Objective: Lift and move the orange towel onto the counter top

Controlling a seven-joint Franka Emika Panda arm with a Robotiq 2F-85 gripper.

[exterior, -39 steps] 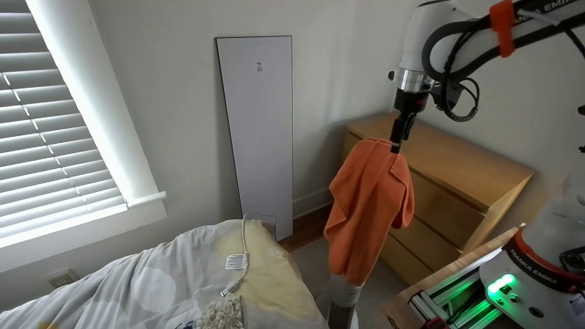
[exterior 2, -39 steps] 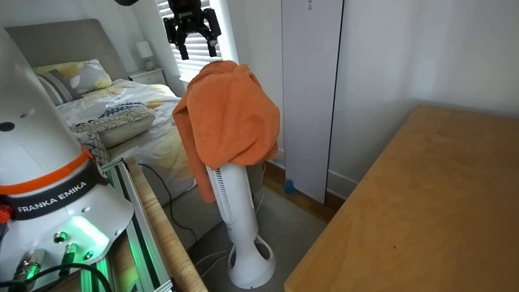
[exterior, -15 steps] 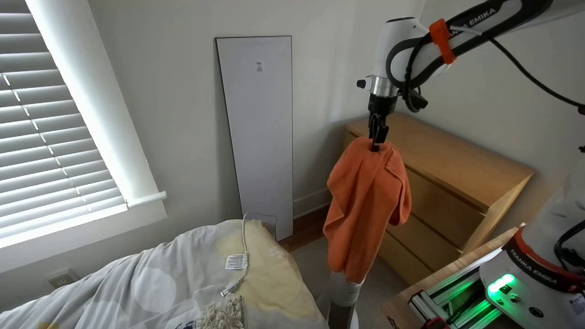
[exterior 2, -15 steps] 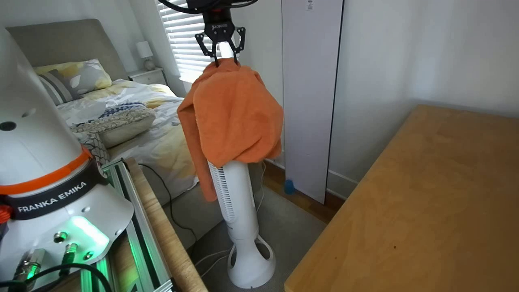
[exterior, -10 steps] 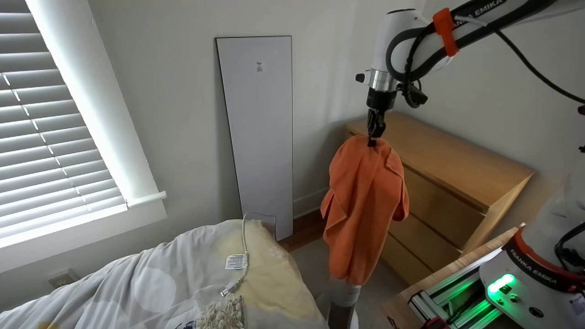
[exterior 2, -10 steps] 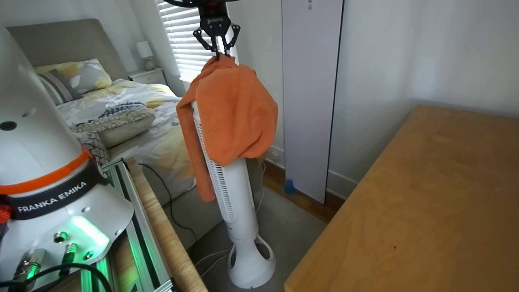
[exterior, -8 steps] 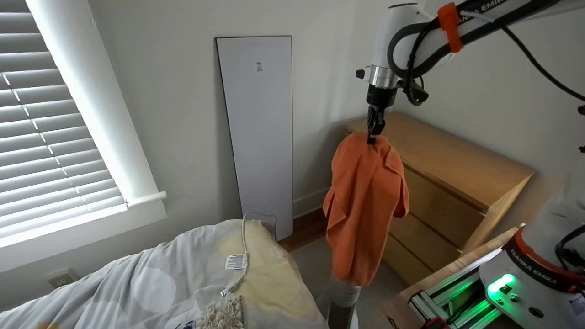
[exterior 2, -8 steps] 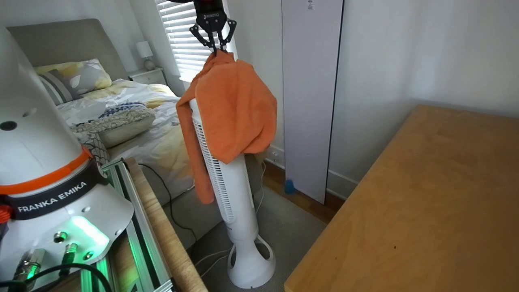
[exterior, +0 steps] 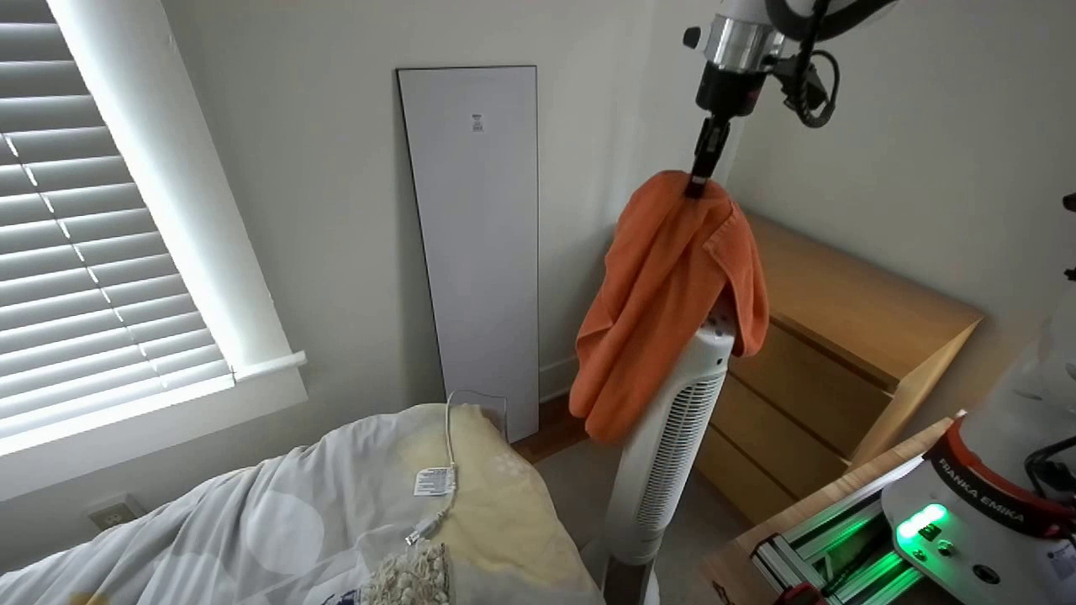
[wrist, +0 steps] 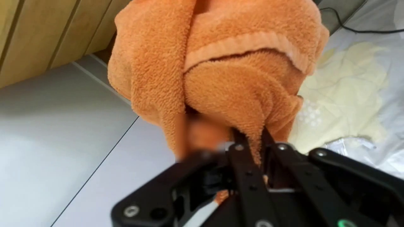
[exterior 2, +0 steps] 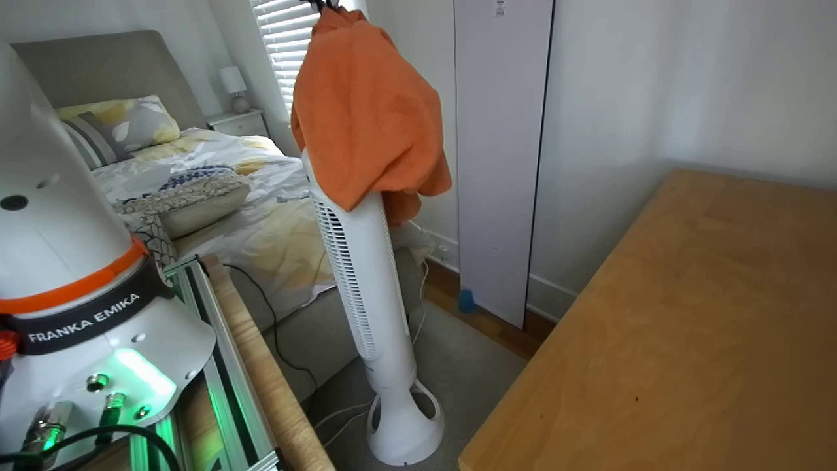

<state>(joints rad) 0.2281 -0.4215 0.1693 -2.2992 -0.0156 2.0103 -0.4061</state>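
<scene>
The orange towel (exterior: 660,294) hangs bunched from my gripper (exterior: 696,186), which is shut on a pinch of its upper part. In an exterior view only the gripper's tip shows at the top edge, over the lifted towel (exterior 2: 369,118). Seen from the wrist, a fold of the towel (wrist: 246,78) runs between the black fingers. Its lower folds hang around the head of the tower fan; whether they still touch it I cannot tell. The counter top (exterior 2: 654,314), flat tan wood, lies apart from the towel, and in an exterior view it shows behind the towel (exterior: 866,294).
A white tower fan (exterior 2: 356,281) stands directly under the towel, its upper end partly bared. The bed (exterior: 336,496) with pale bedding lies to one side. A tall white panel (exterior: 483,252) leans on the wall. My arm's base (exterior: 983,504) stands near the dresser.
Open above the towel at first, my gripper has come down, closed on its top and risen with it. The towel has gone up, its hanging end has swung, and more of the fan shows.
</scene>
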